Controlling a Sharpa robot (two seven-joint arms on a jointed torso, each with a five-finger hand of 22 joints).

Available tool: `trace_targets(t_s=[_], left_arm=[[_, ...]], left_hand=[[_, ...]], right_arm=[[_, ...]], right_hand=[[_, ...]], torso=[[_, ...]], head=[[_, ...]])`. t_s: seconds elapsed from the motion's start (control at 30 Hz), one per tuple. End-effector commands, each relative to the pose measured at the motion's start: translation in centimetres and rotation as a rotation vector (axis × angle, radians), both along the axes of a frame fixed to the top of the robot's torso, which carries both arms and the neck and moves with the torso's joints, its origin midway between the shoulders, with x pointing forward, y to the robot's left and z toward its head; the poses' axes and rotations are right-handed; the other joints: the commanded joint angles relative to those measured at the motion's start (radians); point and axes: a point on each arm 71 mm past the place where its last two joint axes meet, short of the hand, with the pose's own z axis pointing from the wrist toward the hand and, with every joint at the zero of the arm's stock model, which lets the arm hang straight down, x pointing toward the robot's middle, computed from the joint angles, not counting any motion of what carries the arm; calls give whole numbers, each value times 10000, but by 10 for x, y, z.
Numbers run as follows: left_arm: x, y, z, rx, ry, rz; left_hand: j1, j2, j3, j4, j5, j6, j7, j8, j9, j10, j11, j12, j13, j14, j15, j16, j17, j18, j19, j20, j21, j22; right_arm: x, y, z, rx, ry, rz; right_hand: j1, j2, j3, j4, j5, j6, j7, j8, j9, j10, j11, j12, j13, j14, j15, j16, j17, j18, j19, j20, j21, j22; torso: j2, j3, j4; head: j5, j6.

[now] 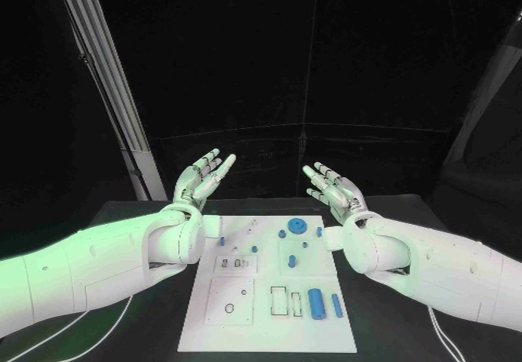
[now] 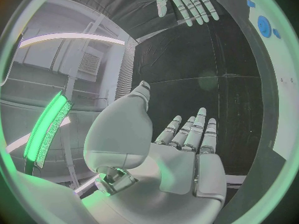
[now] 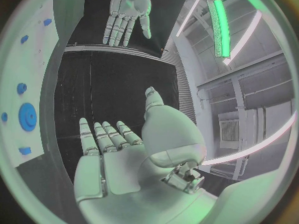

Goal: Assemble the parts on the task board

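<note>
Both hands are raised above the far end of the table, palms turned up and inward, fingers stretched out and apart. The left hand (image 1: 204, 177) holds nothing and touches nothing; from its own wrist camera its fingers (image 2: 198, 129) lie straight and side by side against the dark backdrop, thumb standing off to one side. The right hand (image 1: 334, 188) is the same: spread, released, nothing in it, its fingers (image 3: 106, 137) extended and its thumb lifted clear.

The task board (image 1: 272, 332) lies flat in the middle of the black table (image 1: 413, 332), between the two forearms and nearer than the hands. On it sit the parts: a round blue disc (image 1: 297, 224) at the far end, several small blue pieces (image 1: 292, 260) in the middle, and two upright-lying blue cylinders (image 1: 317, 303) toward the near right. Neither hand is in contact with the board or any part.
</note>
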Motion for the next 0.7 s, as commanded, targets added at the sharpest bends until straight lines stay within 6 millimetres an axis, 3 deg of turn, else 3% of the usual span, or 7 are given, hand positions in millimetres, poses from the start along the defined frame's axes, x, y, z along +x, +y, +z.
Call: trace_targets(t_s=[0.03,0.13,0.3,0.43,0.53,0.67,0.7], left_arm=[[1,-1,8,-967,-813,-288],[1,-1,8,-967,-813,-288],[2,18,5,-999,-769,-283],[0,21,5,-1000,-816,-475],[-2,23,6,-1001,-828,-614],[-5,25,7,-919,-822,-860],[-6,25,7,-903,-817,-938]], left_hand=[[119,37,-5,31,34,141,1258,45,23,162,41,40,22,154,36,46,26,184,45,72,49,18],[173,150,-2,-13,27,427,1311,84,49,522,119,76,49,739,91,173,102,146,348,77,159,77],[332,351,-18,-140,9,1396,1335,243,140,1457,222,181,120,2120,124,535,259,117,1303,59,511,245],[391,555,-114,-292,-18,2333,944,366,200,2666,296,300,186,3010,10,814,329,230,2749,40,1061,483],[447,705,-217,-476,-24,3102,982,450,241,4290,81,532,294,3421,-141,866,317,366,3575,30,1349,575],[618,853,-280,-802,-25,5534,1149,981,475,6159,-274,1039,419,4655,-570,1291,443,737,5312,-25,2106,845],[650,893,-286,-874,-23,5736,1095,1047,481,6405,-350,1124,420,4891,-647,1358,459,764,5561,-63,2230,880]], right_arm=[[-1,11,0,-87,-52,1670],[0,12,0,-82,-48,1828],[6,-12,0,-2217,-1277,1866],[7,-17,0,-3010,-1767,1865],[8,-20,1,-3596,-2130,1869],[7,-19,2,-4249,-2549,2121],[7,-19,2,-4434,-2656,2200]], right_hand=[[1141,125,49,-473,4,792,1521,162,96,844,387,162,93,930,366,180,110,169,808,142,351,172],[1966,107,274,-1113,-202,2124,1514,422,253,2487,460,466,254,2610,448,521,275,409,2138,125,866,430],[2706,89,600,-1927,-564,5044,1216,1022,544,6379,67,1221,507,6460,-31,1354,524,957,4345,93,1848,814],[2948,148,788,-2370,-769,6667,1004,1170,572,7366,-199,1196,414,7558,-336,1443,466,1209,5099,52,2178,859],[2992,173,865,-2625,-851,7144,937,1066,499,7714,-287,1028,392,8050,-448,1379,440,1229,5464,-45,2320,852],[2973,292,973,-2989,-893,7716,848,964,459,8413,-452,886,394,9051,-746,1426,457,1225,6269,-357,2751,959],[2968,336,1004,-3084,-894,7846,810,948,455,8587,-498,857,389,9285,-843,1436,453,1211,6462,-448,2877,1003]], torso=[[1,0,2],[1,0,2],[16,-26,0],[27,-46,6],[32,-34,47],[109,-31,34],[140,-26,40]], head=[[0,0],[0,0],[-42,-145],[-44,-177],[-51,-224],[-45,-190],[-59,-179]])
